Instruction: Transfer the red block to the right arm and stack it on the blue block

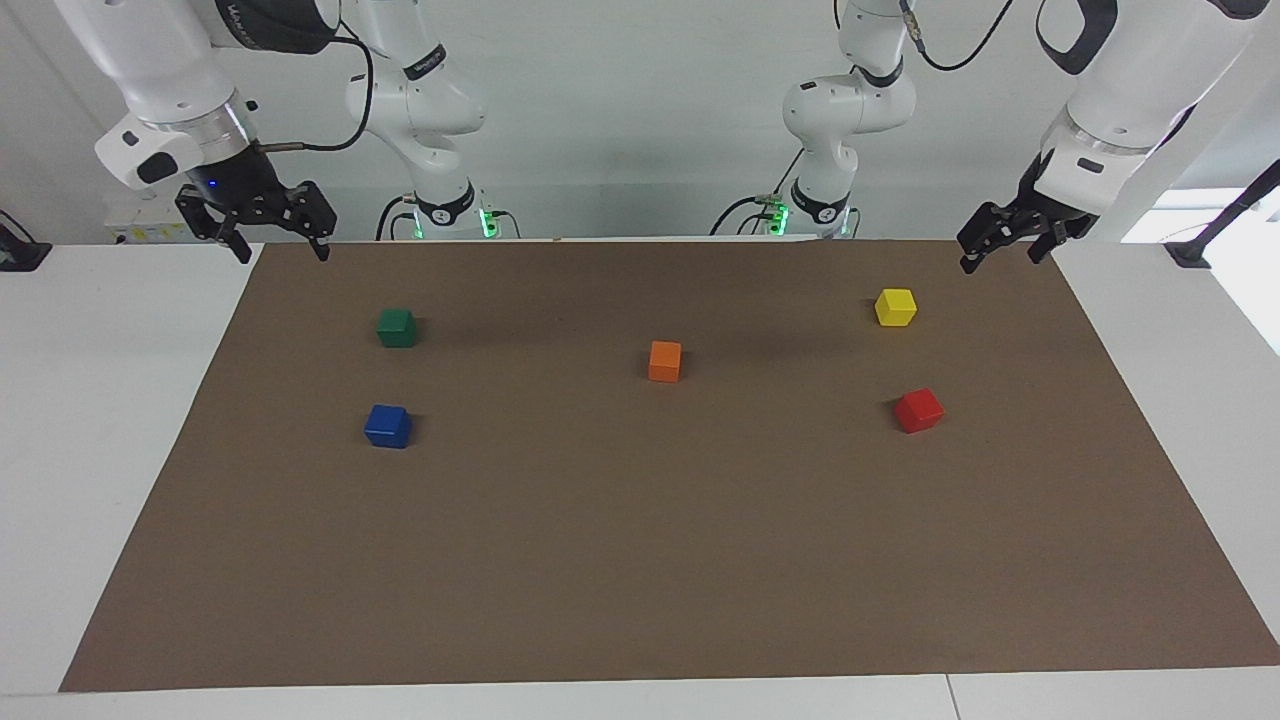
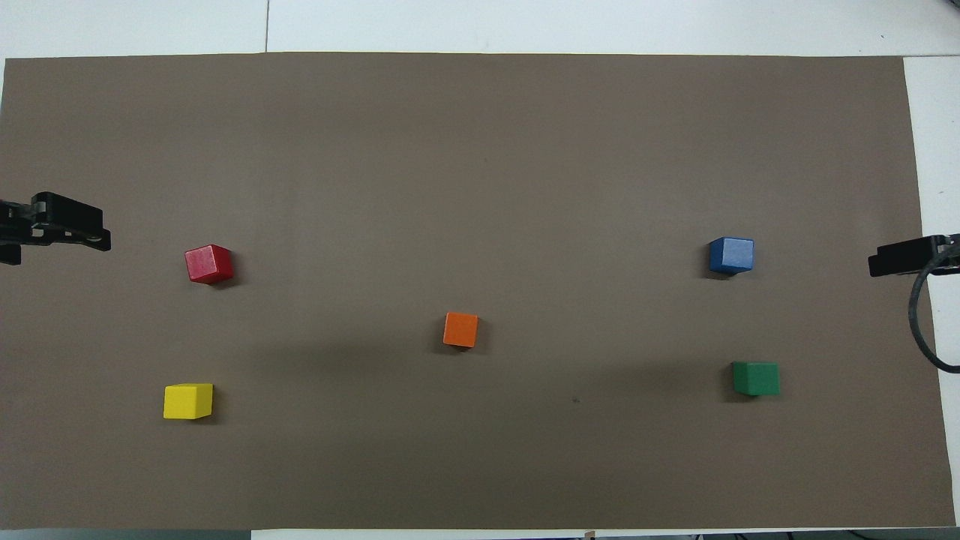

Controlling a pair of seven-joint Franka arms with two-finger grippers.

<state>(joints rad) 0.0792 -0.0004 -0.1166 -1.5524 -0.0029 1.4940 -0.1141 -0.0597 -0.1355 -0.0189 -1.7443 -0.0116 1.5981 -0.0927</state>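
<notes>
The red block [image 1: 918, 410] [image 2: 208, 264] lies on the brown mat toward the left arm's end. The blue block [image 1: 388, 426] [image 2: 730, 255] lies on the mat toward the right arm's end. Both stand alone and untouched. My left gripper [image 1: 1003, 258] [image 2: 45, 240] hangs open and empty in the air over the mat's edge at the left arm's end, apart from the red block. My right gripper [image 1: 278, 245], with a small blue light, hangs open and empty over the mat's edge at the right arm's end. In the overhead view only one of its fingers [image 2: 896, 261] shows.
A yellow block [image 1: 895, 307] [image 2: 188, 401] lies nearer to the robots than the red one. A green block [image 1: 397, 327] [image 2: 756, 378] lies nearer to the robots than the blue one. An orange block [image 1: 665, 361] [image 2: 460, 330] sits mid-mat. The brown mat [image 1: 640, 560] covers the white table.
</notes>
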